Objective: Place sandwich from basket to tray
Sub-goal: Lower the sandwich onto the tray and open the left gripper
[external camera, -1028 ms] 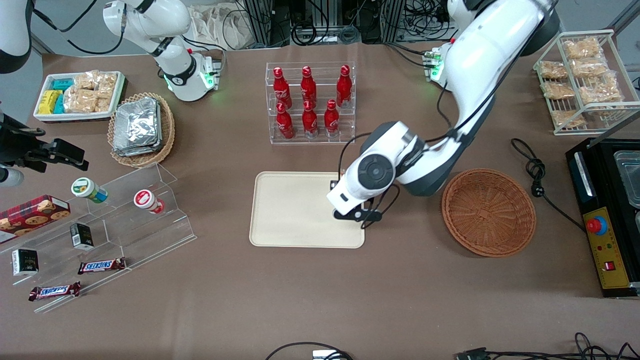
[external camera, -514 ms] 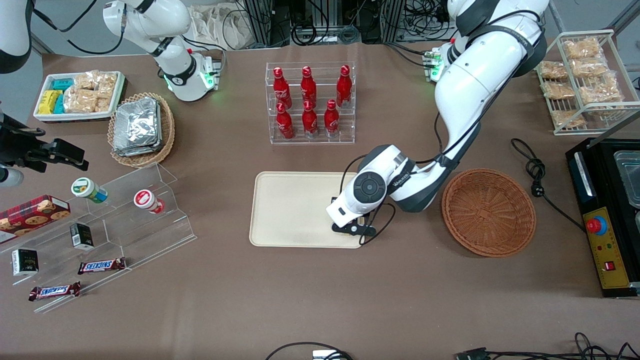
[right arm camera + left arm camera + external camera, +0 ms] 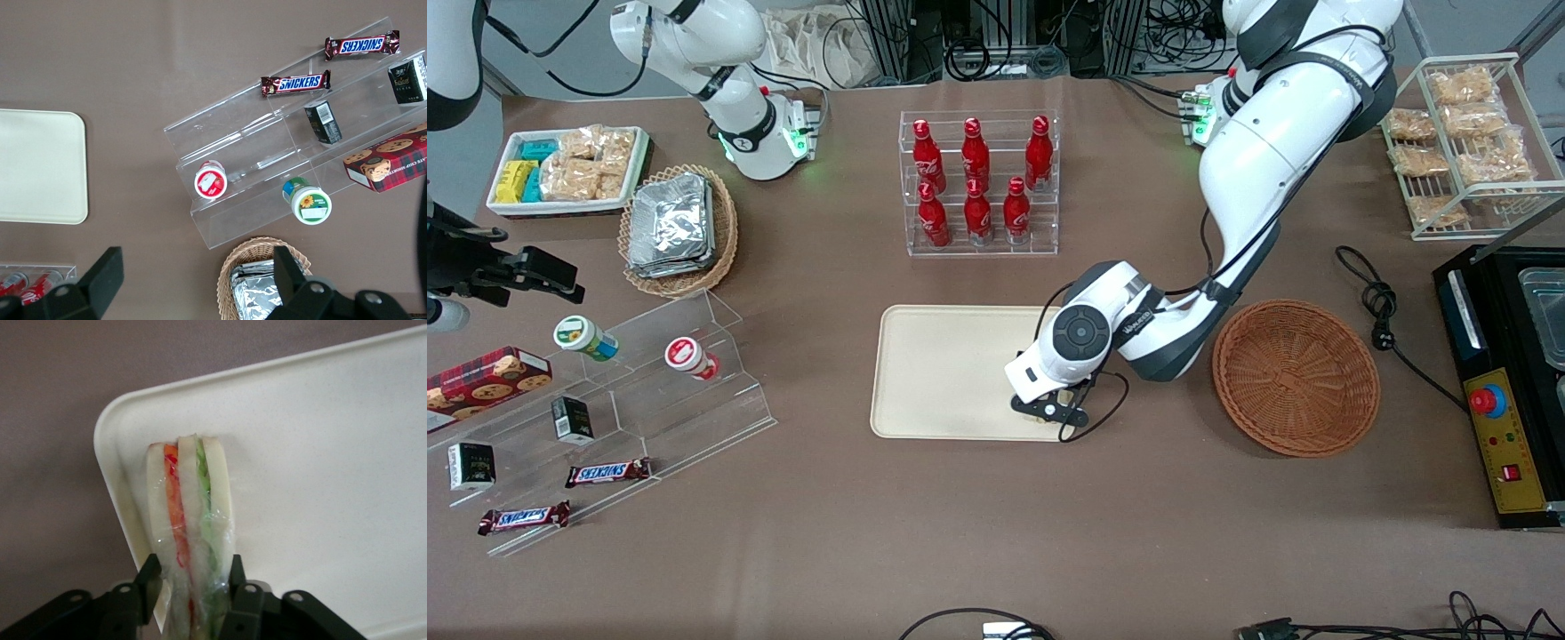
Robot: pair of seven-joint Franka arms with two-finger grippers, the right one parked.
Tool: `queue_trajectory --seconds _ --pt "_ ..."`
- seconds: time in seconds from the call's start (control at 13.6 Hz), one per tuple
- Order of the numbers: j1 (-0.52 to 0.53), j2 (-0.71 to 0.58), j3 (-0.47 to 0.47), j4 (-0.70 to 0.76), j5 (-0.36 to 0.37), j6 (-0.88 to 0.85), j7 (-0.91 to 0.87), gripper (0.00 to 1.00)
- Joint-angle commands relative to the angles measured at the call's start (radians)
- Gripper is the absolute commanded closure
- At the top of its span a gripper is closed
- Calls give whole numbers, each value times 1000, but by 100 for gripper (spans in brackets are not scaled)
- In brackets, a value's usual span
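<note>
While the jaws grip the sandwich (image 3: 190, 520), it rests in the tray (image 3: 320, 453) corner.

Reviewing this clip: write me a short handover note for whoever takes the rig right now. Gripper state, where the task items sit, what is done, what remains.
Gripper: shut on the small wrapped triangular sandwich, low over a corner of the large cream-beige rectangular plastic tray, the corner nearest the front camera and the basket.
Sandwich: in the gripper, over the tray corner near its rim; whether it already rests on the tray cannot be told.
Round reddish-brown wicker basket: beside the tray toward the working arm's end, nothing visible in it.
Done: sandwich taken out of the basket and brought to the tray.
Left: open the gripper, release the sandwich, lift away.
</note>
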Motion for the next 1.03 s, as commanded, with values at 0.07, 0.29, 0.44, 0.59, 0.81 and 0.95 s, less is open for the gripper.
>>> queue_trajectory --seconds 0.07,0.29,0.44,0.59,0.81,0.95 --pt "3 -123 -1 4 -85 -142 8 0" --pt "47 -234 -4 -10 -90 -261 5 0" --pt "105 -347 -4 -118 -114 -269 16 0" --pt "173 -462 -8 -246 -127 -266 19 0" --pt "193 -614 -10 -384 -133 -258 19 0" --pt "208 -706 -10 -471 -138 -255 19 0"
